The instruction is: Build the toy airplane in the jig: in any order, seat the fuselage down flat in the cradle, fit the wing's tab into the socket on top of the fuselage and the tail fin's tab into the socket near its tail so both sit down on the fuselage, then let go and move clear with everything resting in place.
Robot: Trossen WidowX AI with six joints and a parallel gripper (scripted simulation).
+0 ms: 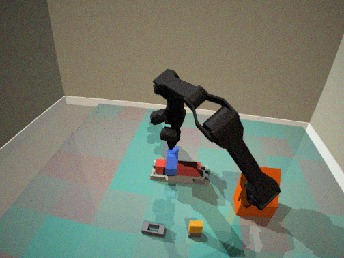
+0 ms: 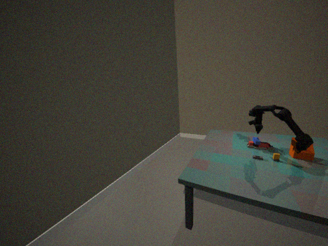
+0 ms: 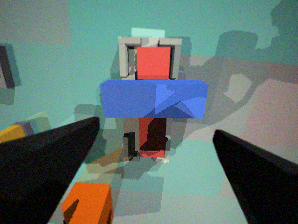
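The red fuselage point(image 1: 187, 168) point(image 2: 265, 145) point(image 3: 154, 62) lies in the grey cradle point(image 1: 181, 178) point(image 3: 127, 50). The blue wing point(image 1: 172, 161) point(image 2: 256, 140) point(image 3: 154, 99) sits crosswise on top of the fuselage, nearer its left end in the top view. My gripper point(image 1: 171, 142) point(image 2: 258, 131) point(image 3: 157, 128) hangs straight above the wing, open and empty, with its fingers clear on either side. The yellow tail fin point(image 1: 195, 226) point(image 2: 276, 156) point(image 3: 11, 133) lies on the table in front of the jig.
A small grey frame-shaped piece point(image 1: 153, 228) point(image 2: 258, 157) lies left of the tail fin. The arm's orange base block point(image 1: 271, 177) point(image 2: 302, 152) point(image 3: 87, 202) stands to the right of the jig. The table's edges show in the exterior view.
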